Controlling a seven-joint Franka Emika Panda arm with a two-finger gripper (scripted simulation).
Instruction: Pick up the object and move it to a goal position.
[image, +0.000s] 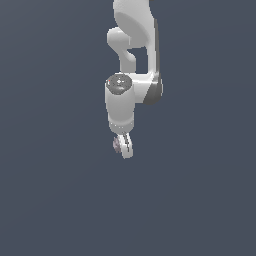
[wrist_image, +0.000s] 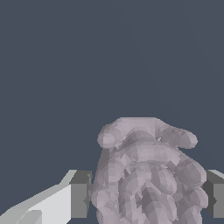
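- All around is one plain backdrop, a flat dark slate blue-grey.
- No seam or edge shows in it, so wall and floor cannot be told apart.
- The light is even and soft, casting no clear shadow on it.
- The wrist view shows the same dull blue-grey.

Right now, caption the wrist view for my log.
Bumpy pinkish-grey lump sits between the claw fingers against a plain dark background.
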